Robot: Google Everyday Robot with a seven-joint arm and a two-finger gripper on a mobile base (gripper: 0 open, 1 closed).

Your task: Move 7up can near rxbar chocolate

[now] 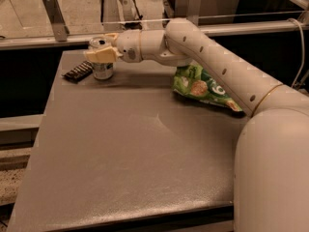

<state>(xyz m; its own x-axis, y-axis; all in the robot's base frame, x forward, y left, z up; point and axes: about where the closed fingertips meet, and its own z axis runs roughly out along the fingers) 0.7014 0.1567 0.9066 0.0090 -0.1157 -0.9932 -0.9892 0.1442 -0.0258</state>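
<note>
The 7up can (102,69) stands upright at the far left of the grey table (130,149), its silver pull-tab top showing. The rxbar chocolate (77,71), a flat black bar with white stripes, lies just left of the can, nearly touching it. My gripper (100,49) reaches in from the right at the can's upper part, with one cream finger (100,55) across its front and another behind its top. The fingers sit around the can.
A crinkled green snack bag (203,87) lies at the table's far right, partly under my arm (212,57). A glass barrier with metal posts (53,16) runs behind the table. A dark gap lies off the left edge.
</note>
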